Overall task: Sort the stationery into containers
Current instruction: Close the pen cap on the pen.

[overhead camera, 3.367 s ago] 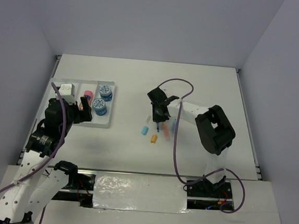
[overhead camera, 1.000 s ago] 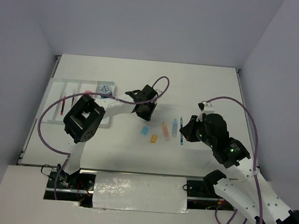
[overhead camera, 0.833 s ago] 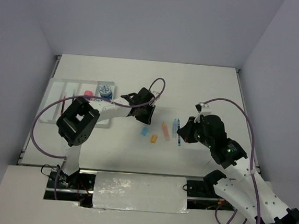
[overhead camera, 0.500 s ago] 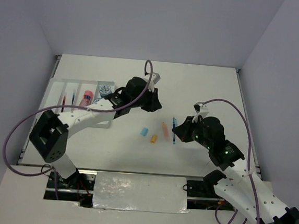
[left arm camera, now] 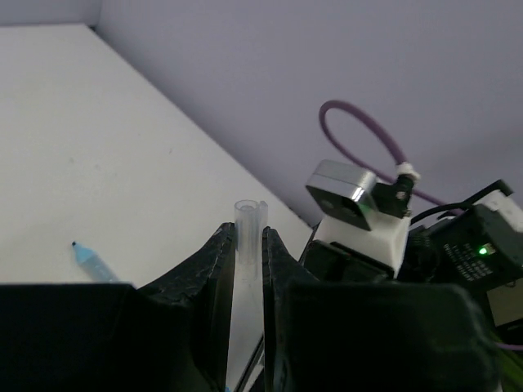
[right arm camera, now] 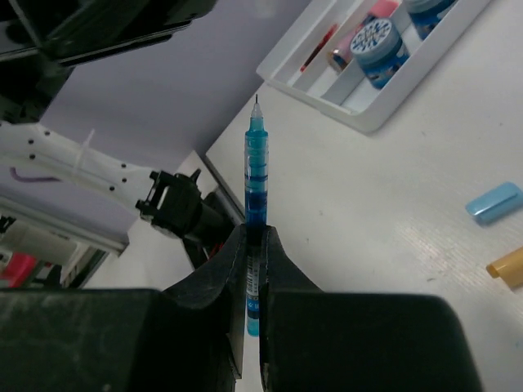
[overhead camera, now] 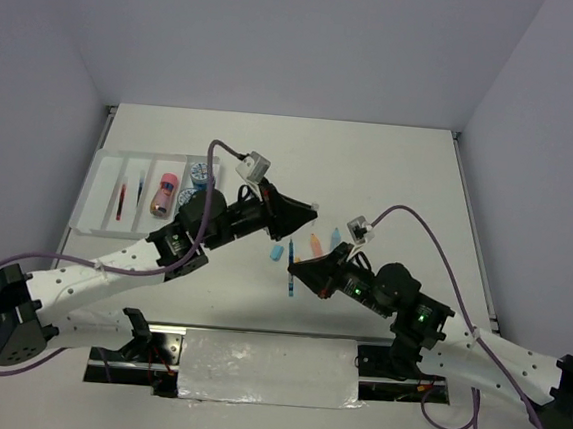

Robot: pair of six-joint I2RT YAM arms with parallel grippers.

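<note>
Top view: the tray [overhead camera: 96, 190] lies at the left of the table [overhead camera: 401, 164]. It holds a red pen [overhead camera: 120, 203], a second pen [overhead camera: 139, 194] of unclear colour, the cylinder [overhead camera: 165, 194] and a roll [overhead camera: 201, 174] that is partly hidden behind the left arm. The left gripper [overhead camera: 310, 212] is raised above mid-table; its jaw gap and load cannot be made out here. The right gripper [overhead camera: 300, 269] is clamped on the blue pen [overhead camera: 289, 283], which points toward the far edge. A light-blue piece [overhead camera: 276, 251] and a peach piece [overhead camera: 316, 244] lie on the table between the two grippers; a further pale piece beside them is partly covered by the right gripper. Left wrist view: the left gripper [left arm camera: 248, 235] is clenched on the clear piece [left arm camera: 248, 216], which stands upright with its top clear of the fingertips and its lower end hidden. A light-blue piece [left arm camera: 94, 261] lies on the table well to the left. Right wrist view: the right gripper [right arm camera: 253, 238] grasps the blue pen [right arm camera: 256, 167] with its tip pointing away from the camera and its rear end visible between the fingers. The tray [right arm camera: 359, 114] is cut off by the top edge, with a roll [right arm camera: 374, 41] and the red pen [right arm camera: 323, 42] visible inside. An orange piece [right arm camera: 508, 267] is cut off at the right edge.
</note>
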